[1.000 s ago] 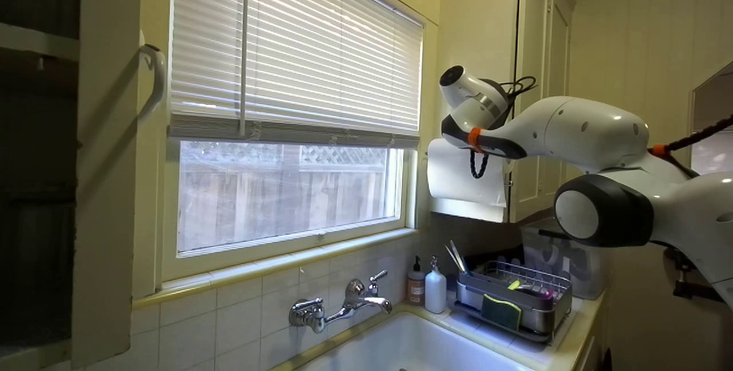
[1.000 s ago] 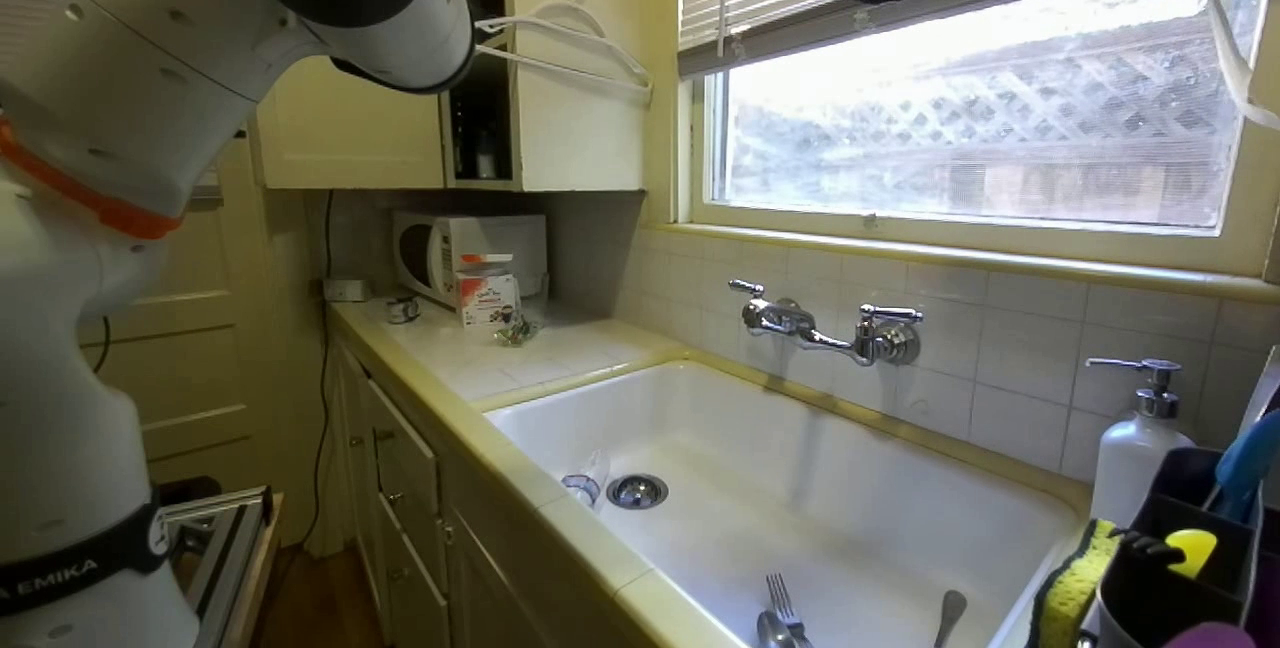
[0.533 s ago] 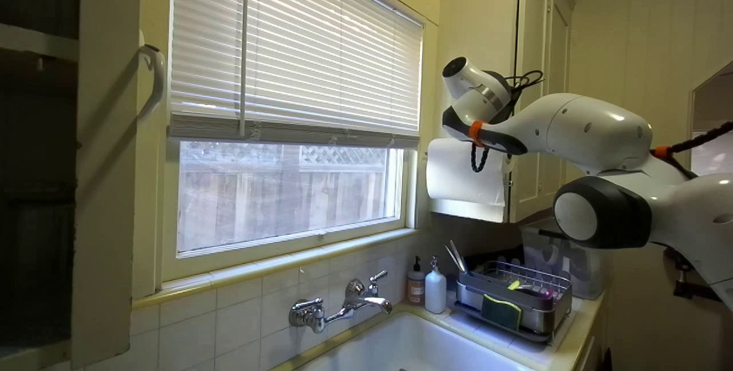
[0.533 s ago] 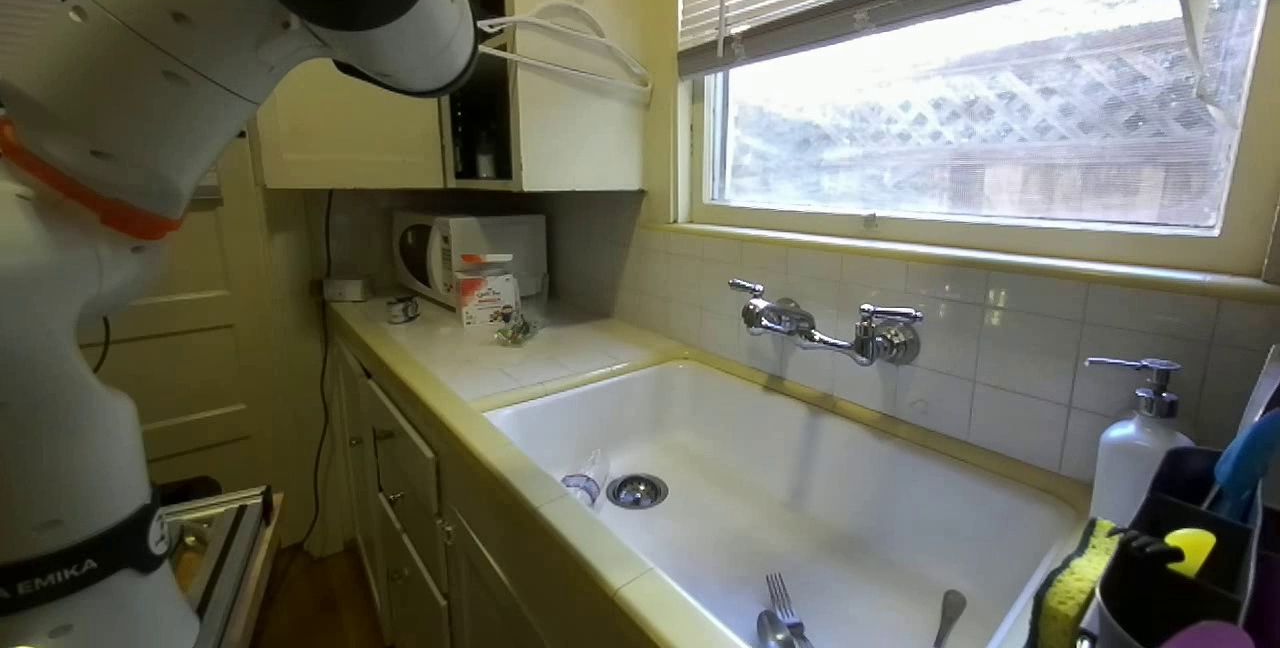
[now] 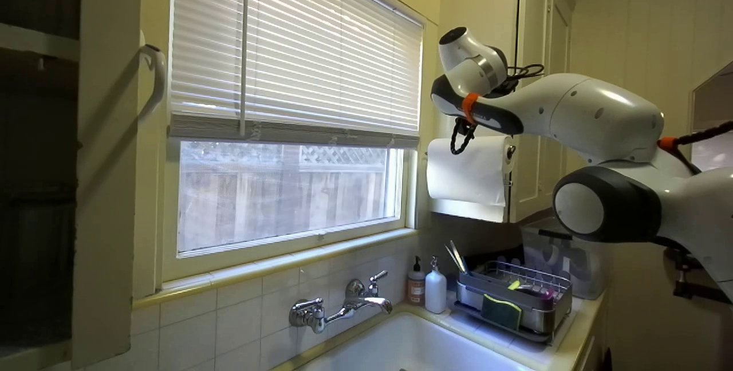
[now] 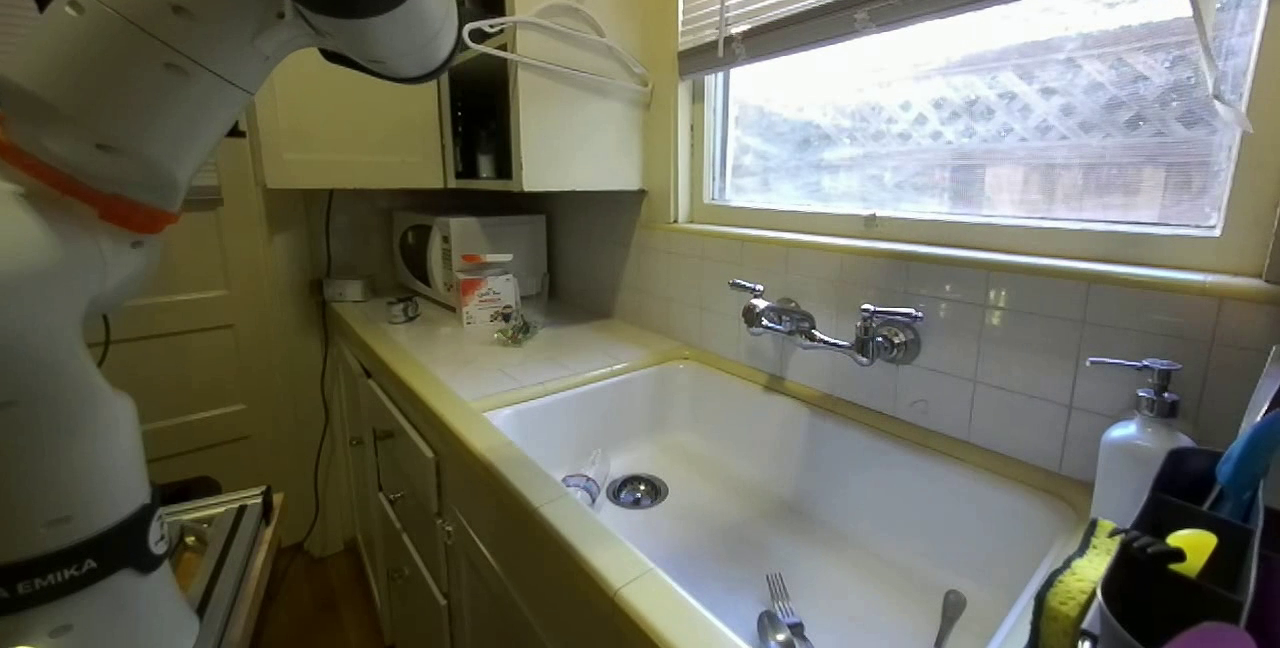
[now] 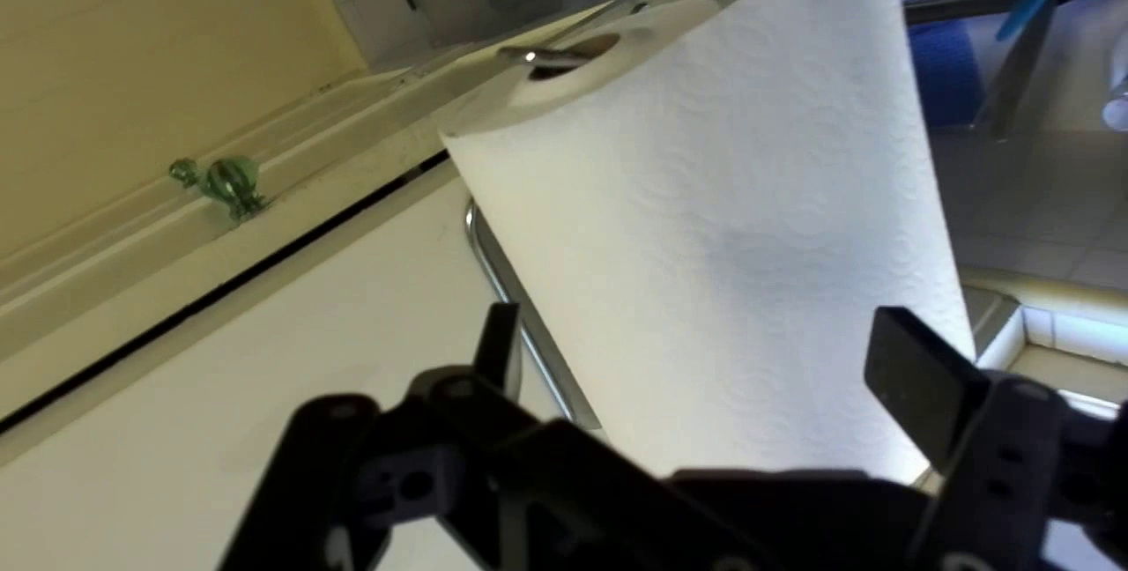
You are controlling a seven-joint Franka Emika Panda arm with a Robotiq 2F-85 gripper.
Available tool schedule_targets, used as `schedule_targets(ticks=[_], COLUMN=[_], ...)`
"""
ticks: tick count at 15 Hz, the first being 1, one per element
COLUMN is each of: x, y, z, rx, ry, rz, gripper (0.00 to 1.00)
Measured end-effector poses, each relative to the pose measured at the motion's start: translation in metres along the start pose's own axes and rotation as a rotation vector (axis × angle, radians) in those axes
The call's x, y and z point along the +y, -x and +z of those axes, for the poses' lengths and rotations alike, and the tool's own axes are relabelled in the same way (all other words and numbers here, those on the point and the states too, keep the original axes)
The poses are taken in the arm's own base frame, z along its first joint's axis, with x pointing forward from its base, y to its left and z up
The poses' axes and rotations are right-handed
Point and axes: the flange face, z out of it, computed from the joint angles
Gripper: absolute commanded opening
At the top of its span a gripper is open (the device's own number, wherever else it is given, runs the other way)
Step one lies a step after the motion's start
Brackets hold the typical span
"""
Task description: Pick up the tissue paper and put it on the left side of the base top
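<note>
The tissue paper (image 5: 467,173) is a thick white roll on a holder on the side of the wall cabinet in an exterior view. In the wrist view the roll (image 7: 705,183) fills the middle, with its cardboard core end at the upper left. A loose white sheet (image 6: 1205,18) hangs at the upper right in an exterior view. My gripper (image 7: 705,364) is open, with its fingers spread wide and nothing held. The roll shows between and beyond the fingers; I cannot tell whether they touch it. In the exterior views the fingers are hidden or out of frame.
The cabinet (image 5: 478,27) stands right behind the arm's wrist. Below are a dish rack (image 5: 504,296), soap bottles (image 5: 435,291), a faucet (image 5: 343,308) and the sink (image 6: 850,488) with cutlery. The counter (image 6: 560,358) left of the sink bears a box (image 6: 488,298) and a microwave (image 6: 525,238).
The arm's wrist has risen and shifted slightly toward the window, baring more of the roll. The loose sheet at the upper right has swung and changed shape. The roll stays on its holder.
</note>
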Motion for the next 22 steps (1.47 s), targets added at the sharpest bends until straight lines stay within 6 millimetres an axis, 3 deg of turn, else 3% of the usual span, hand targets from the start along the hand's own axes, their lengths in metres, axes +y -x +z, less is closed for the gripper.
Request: schedule_targets(ticks=[7,10,15,22], x=[0.019,0.033,0.043,0.042], y=[0.032,0.023,0.006,0.005], z=[-0.03,-0.039,-0.031,-0.031], rx=[-0.135,0.006,0.227,0.234], ry=[-0.168,-0.2,-0.254,-0.255], rz=[0.163,0.114,-0.017,-0.022], gripper=[1.0,1.0,1.0,1.0])
